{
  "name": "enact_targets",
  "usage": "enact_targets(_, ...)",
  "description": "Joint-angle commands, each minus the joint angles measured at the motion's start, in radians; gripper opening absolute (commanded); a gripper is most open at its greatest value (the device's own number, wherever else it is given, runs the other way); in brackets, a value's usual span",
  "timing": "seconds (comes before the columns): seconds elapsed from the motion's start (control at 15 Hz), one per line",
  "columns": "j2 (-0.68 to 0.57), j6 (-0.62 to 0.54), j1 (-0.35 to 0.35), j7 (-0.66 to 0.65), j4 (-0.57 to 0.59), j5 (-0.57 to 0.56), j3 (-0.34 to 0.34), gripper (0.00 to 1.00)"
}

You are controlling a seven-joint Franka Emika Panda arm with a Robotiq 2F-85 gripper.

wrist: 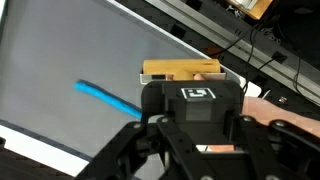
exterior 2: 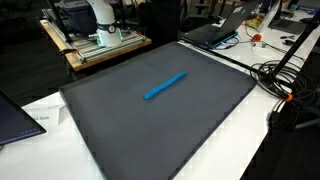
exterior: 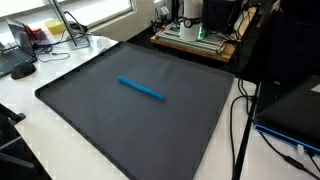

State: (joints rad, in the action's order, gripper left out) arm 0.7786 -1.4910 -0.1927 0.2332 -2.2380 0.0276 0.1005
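Black metal robot hand (wrist: 190, 140) low in the wrist view, fingers about half open, most likely holding the tan roller; mostly dark linkage bars and a black block with a square black-and-white tag (wrist: 197, 95) in sight, the fingertips themselves hard to make out; not to be seen in either exterior view.

Slim blue roll of modelling dough flat on the dark grey rectangular mat (wrist: 50, 70), left of the hand in the wrist view and apart from it, touched by nothing; in an exterior view, roll (exterior: 140, 89) alone near the middle of the mat (exterior: 110, 130), slanted against the mat's edges; likewise in an exterior view, roll (exterior 2: 165, 86) on the mat (exterior 2: 190, 130), a little toward the far side.

White desk (exterior: 25, 105) under the mat, showing as a pale border around it; black cables (exterior 2: 285, 75) on the desk right of the mat; open laptop (exterior 2: 222, 28) beyond the mat's far right corner; low wooden stand (exterior 2: 95, 50) with the white robot base (exterior 2: 100, 18) at the far left, well apart from the roll; tan wooden-looking roller (wrist: 180, 70) just beyond the tagged block in the wrist view.
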Motion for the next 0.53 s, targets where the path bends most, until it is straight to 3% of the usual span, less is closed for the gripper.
enact_targets(0.0, -0.017, 0.004, -0.001, 0.006, 0.019, -0.011, -0.013, 0.22)
enact_targets(0.47, -0.115, -0.052, 0.060, -0.018, 0.079, -0.018, -0.076, 0.22)
